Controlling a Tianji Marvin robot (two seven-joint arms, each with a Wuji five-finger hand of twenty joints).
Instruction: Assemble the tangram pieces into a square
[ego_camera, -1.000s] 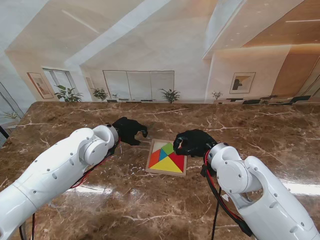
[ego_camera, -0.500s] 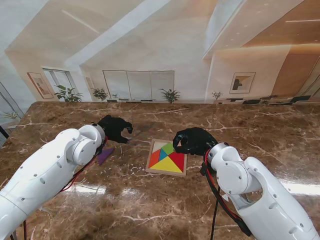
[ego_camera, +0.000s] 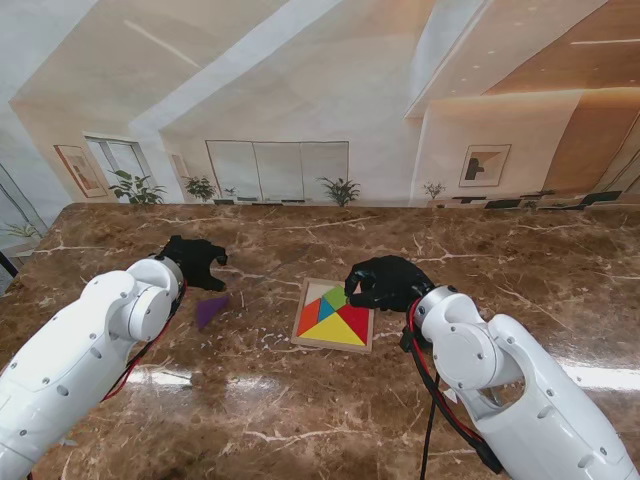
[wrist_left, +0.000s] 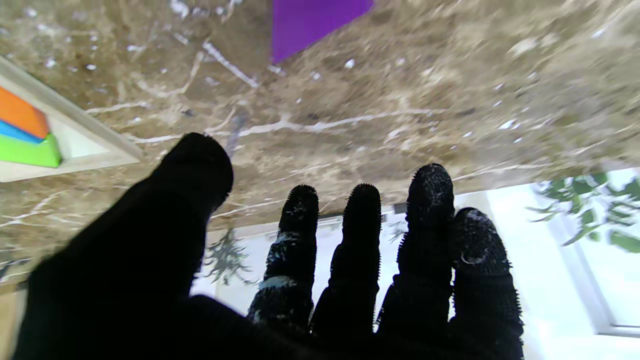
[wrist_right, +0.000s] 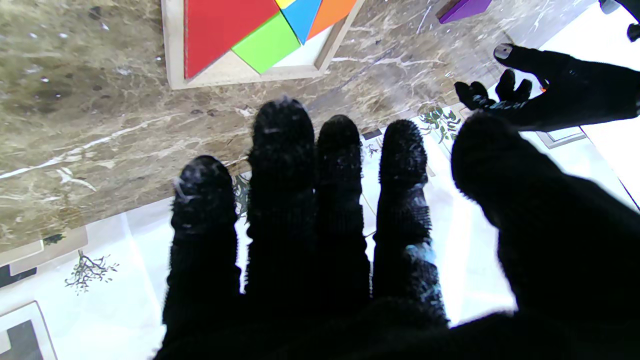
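Left hand (ego_camera: 195, 260), fingers spread and holding nothing, hovers over the marble table (ego_camera: 520, 260) beyond a lone purple piece (ego_camera: 210, 309) lying well left of the tray (ego_camera: 303, 312). The right hand (ego_camera: 385, 282), fingers loosely parted and empty, hangs at the tray's far right corner. A sound pickup means pinching the purple piece by its edges and turning it to match the bare far corner. That gap's outline is in plain view; the piece looks triangular, perhaps.
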